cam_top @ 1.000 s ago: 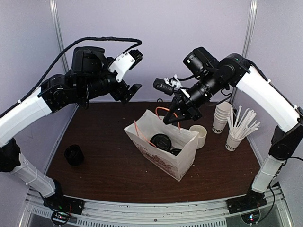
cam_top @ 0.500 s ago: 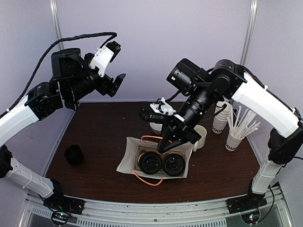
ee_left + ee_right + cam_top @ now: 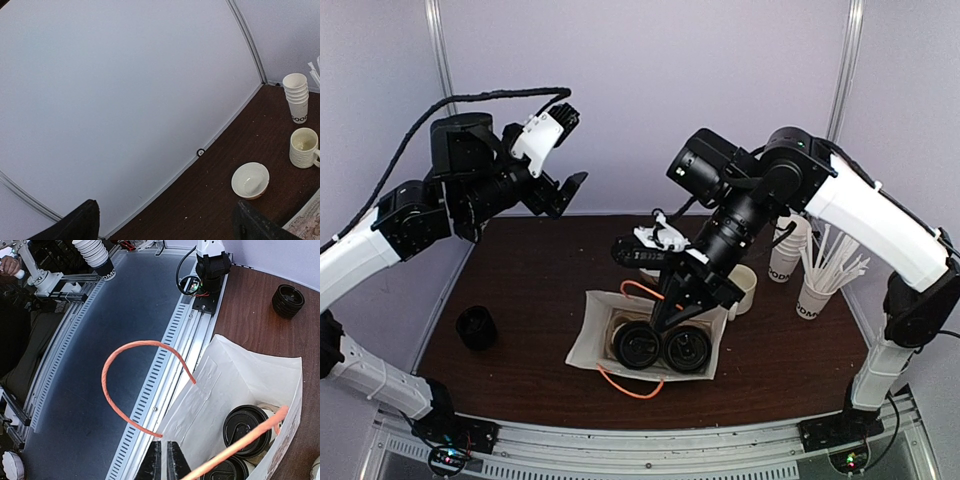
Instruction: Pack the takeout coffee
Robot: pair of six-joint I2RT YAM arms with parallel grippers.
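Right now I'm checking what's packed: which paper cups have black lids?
The two takeout coffee cups standing side by side in the white paper bag. The stacked cups and the cup holding white sticks, off to the right, are lidless.

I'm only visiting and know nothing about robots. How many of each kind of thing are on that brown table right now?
Lidded coffee cups, in the bag: 2
Paper bag: 1
Stack of empty paper cups: 1
Paper cup of stirrers: 1
Ceramic mug: 1
Ceramic bowl: 1
Stack of black lids: 1
Total: 8
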